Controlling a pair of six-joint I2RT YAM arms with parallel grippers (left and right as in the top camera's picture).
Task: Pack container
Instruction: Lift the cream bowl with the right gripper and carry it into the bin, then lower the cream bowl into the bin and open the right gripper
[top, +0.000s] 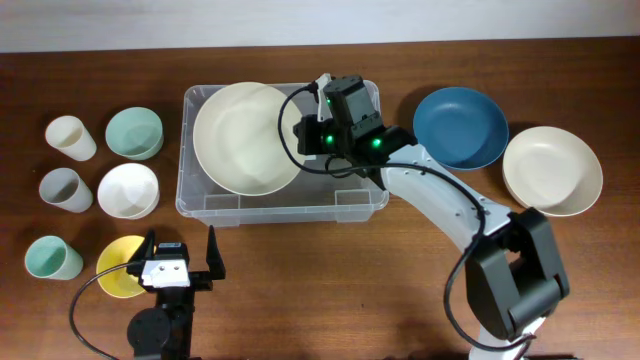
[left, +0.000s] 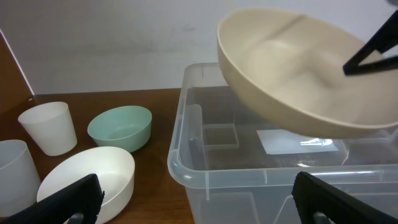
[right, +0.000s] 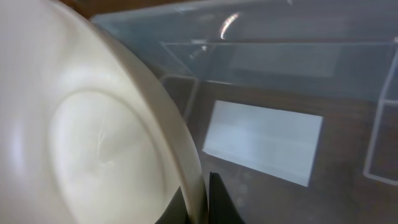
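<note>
The clear plastic container (top: 350, 205) stands at the table's middle, a white label (right: 264, 140) on its base. My right gripper (top: 305, 135) is shut on the rim of a large cream bowl (top: 245, 138) and holds it tilted over the container's left half. The bowl also shows in the left wrist view (left: 292, 74) and in the right wrist view (right: 93, 124), where the fingers (right: 205, 202) pinch its edge. My left gripper (top: 180, 260) is open and empty near the table's front edge, facing the container (left: 249, 180).
Left of the container stand a cream cup (top: 70, 137), a grey cup (top: 65, 189), a mint cup (top: 52, 258), a mint bowl (top: 135, 132), a white bowl (top: 128, 190) and a yellow bowl (top: 120, 265). A blue bowl (top: 460, 127) and a cream bowl (top: 552, 170) sit to the right.
</note>
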